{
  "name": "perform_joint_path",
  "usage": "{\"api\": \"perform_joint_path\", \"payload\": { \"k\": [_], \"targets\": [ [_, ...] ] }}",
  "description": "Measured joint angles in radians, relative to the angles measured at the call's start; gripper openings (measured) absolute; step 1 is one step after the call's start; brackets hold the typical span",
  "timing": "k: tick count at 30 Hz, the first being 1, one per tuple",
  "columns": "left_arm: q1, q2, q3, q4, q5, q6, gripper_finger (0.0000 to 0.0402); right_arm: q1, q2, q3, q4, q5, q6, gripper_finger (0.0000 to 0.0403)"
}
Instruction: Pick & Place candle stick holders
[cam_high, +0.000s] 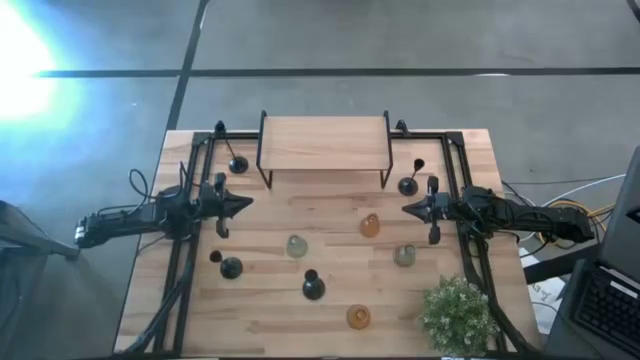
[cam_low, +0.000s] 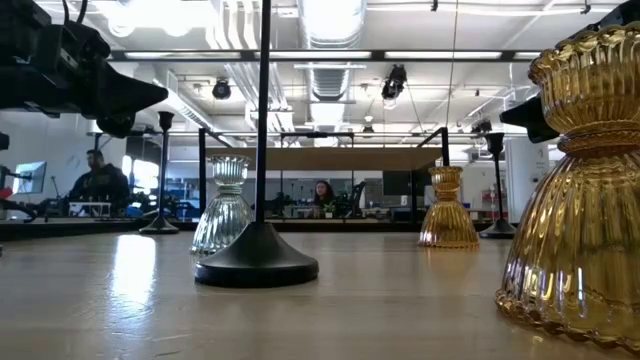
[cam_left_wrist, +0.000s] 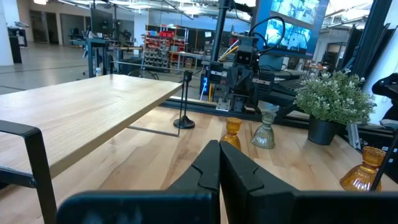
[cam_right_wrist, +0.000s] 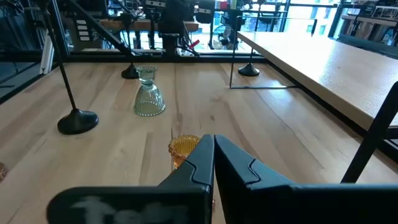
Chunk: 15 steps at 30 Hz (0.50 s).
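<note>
Nothing is picked yet. Left claw (cam_high: 243, 205) at nine o'clock and right claw (cam_high: 408, 209) at three hover pinched shut, empty. Candle stick holders (cam_high: 297, 246) stand scattered across the desk (cam_high: 330, 320); next, a claw must open over one.

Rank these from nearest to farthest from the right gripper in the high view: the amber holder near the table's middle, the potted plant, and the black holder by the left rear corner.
From the right gripper:
1. Amber holder, just toward the table's middle.
2. Potted plant, front right corner.
3. Black holder, far across by the left rear corner.
</note>
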Motion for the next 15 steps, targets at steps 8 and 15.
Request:
{"api": "perform_joint_path", "payload": {
  "k": [8, 15],
  "targets": [
    [0.000, 0.000, 0.000, 0.000, 0.000, 0.000, 0.0005, 0.000, 0.000, 0.000, 0.000, 0.000, 0.000, 0.0008],
    [0.000, 0.000, 0.000, 0.000, 0.000, 0.000, 0.0005, 0.000, 0.000, -0.003, 0.088, 0.000, 0.091, 0.0008]
  ]
}}
